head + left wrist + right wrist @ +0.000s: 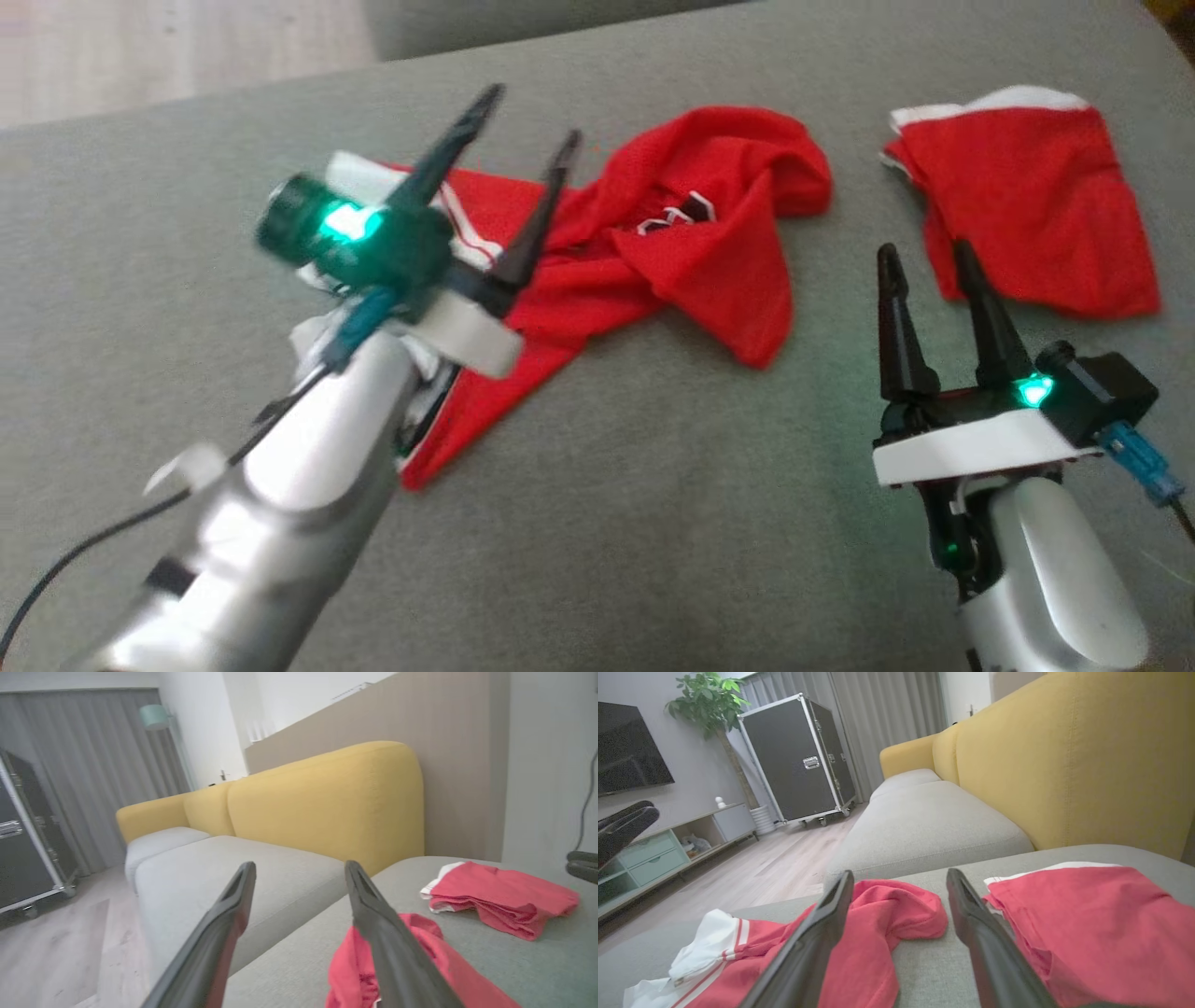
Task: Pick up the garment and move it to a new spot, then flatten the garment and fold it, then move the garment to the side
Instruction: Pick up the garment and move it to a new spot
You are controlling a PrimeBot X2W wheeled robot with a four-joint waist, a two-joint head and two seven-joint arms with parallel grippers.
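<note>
A crumpled red mesh garment with white trim (672, 233) lies bunched on the grey fabric cushion (653, 523), spreading from centre-left to the upper middle of the head view. The left gripper (529, 117) hangs over the garment's left part, its two dark fingers spread apart and holding nothing. In the left wrist view, red cloth lies beneath the right-hand finger (387, 933). The right gripper (924, 250) sits at lower right, jaws likewise released and empty, with its tips just beside a folded red cloth with a white edge (1027, 205) at upper right. A yellow sofa backrest (1064, 756) rises behind the cushion.
</note>
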